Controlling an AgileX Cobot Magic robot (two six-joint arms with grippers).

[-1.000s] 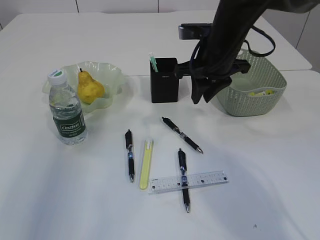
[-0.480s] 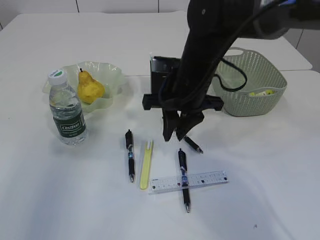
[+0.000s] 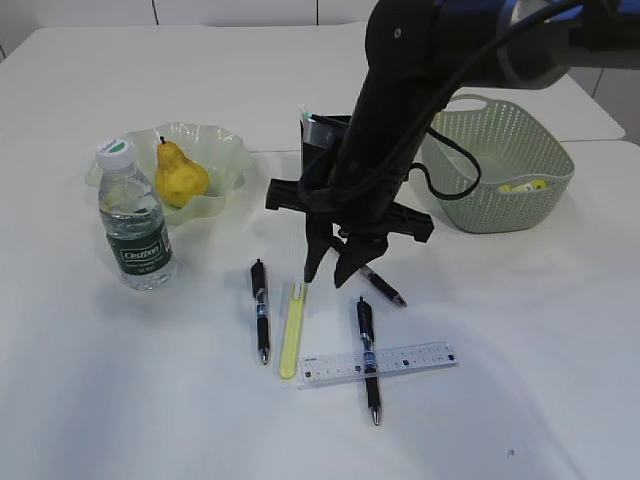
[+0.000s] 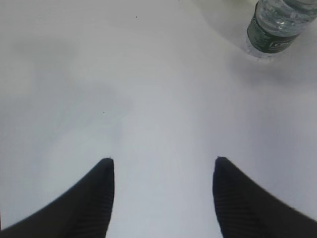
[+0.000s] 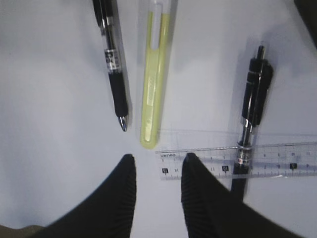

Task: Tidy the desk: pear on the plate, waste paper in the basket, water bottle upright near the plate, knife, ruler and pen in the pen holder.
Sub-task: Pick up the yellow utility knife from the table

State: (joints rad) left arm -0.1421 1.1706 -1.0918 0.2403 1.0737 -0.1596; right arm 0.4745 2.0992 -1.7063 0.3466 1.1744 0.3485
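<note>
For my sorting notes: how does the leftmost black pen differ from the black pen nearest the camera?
The leftmost black pen lies alone on the white table; the nearest black pen crosses the transparent plastic ruler. The first lies left of the yellow knife, the second right. Both lie flat, nearly parallel.

My arm (image 3: pixel 400 110) is glossy black, thick and rounded, with a black cable (image 3: pixel 455 165) looping off it at centre right of the frame. A flat black crossbar (image 3: pixel 345 208) spans my wrist. My fingers (image 5: pixel 121 198) are matte black, tapered, smooth.
</note>
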